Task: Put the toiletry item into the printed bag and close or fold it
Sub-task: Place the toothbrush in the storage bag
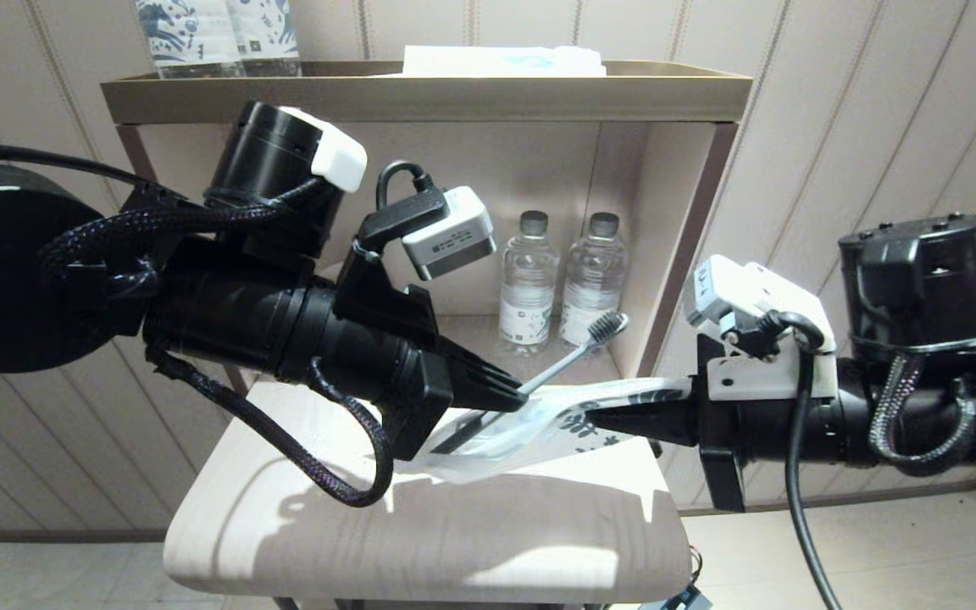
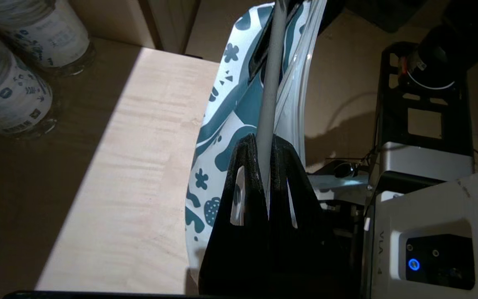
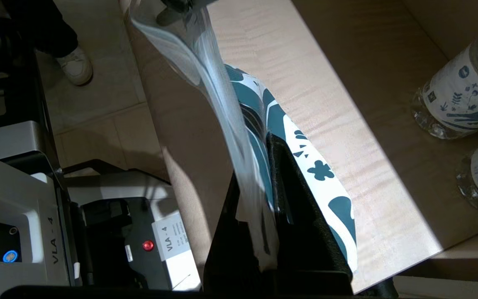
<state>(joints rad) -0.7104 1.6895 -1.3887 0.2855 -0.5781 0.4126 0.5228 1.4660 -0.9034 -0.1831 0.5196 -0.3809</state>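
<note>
My left gripper (image 1: 515, 393) is shut on the handle of the grey toothbrush (image 1: 568, 360). Its dark bristle head (image 1: 611, 324) points up and away, in front of the bottles and outside the bag. In the left wrist view the grey handle (image 2: 270, 87) runs out from between the fingertips (image 2: 245, 145), across the printed bag (image 2: 218, 124). My right gripper (image 1: 602, 417) is shut on the printed end of the white bag (image 1: 530, 428) and holds it stretched above the table, just below the toothbrush. The right wrist view shows the bag (image 3: 322, 174) pinched between the black fingers (image 3: 282, 166).
Two water bottles (image 1: 529, 284) (image 1: 591, 280) stand in the shelf niche behind the bag. Blue-patterned packs (image 1: 217, 34) and a white folded item (image 1: 501, 59) sit on the shelf top (image 1: 420, 93). The pale wooden table (image 1: 420, 525) lies below both grippers.
</note>
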